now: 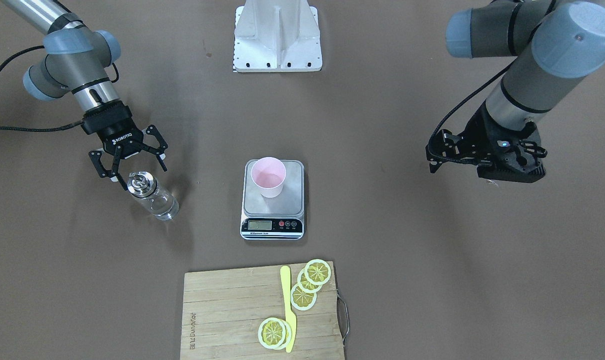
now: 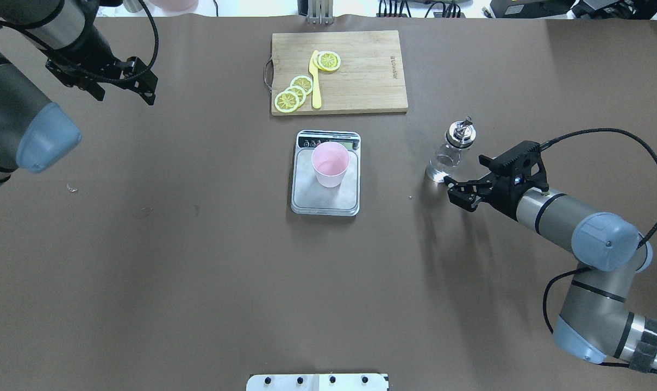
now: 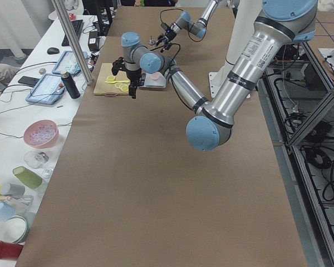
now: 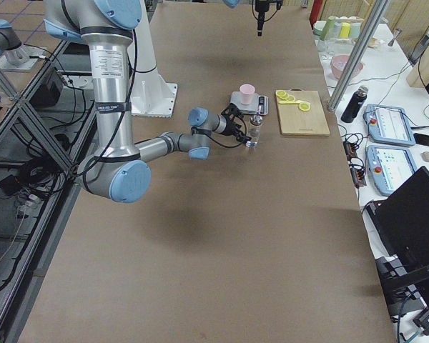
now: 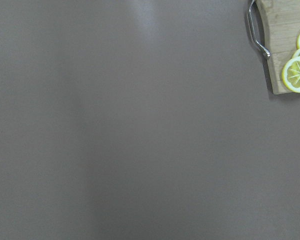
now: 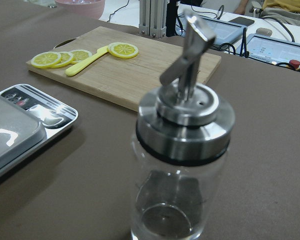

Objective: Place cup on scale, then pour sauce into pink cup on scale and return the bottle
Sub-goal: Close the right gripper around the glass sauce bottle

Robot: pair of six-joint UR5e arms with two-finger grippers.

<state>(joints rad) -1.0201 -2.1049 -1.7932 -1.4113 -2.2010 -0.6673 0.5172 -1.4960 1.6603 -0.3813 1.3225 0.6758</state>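
Note:
The pale-pink cup [image 1: 268,176] [image 2: 330,163] stands upright on the grey scale [image 1: 292,200] [image 2: 306,201] at mid-table. The clear glass bottle [image 1: 152,195] [image 2: 450,155] with a silver pourer cap stands upright on the table, off to the robot's right of the scale. My right gripper [image 1: 132,172] [image 2: 461,196] is open, close beside the bottle on the robot's side, and holds nothing. The right wrist view shows the bottle [image 6: 182,165] close up, with the scale's edge [image 6: 20,130] at left. My left gripper [image 1: 435,157] [image 2: 141,81] hovers open and empty far to the left.
A wooden cutting board [image 1: 222,310] [image 2: 361,70] with lemon slices [image 1: 310,282] and a yellow knife [image 1: 288,310] lies beyond the scale. Its corner [image 5: 290,50] shows in the left wrist view. The robot base [image 1: 277,35] stands at the near edge.

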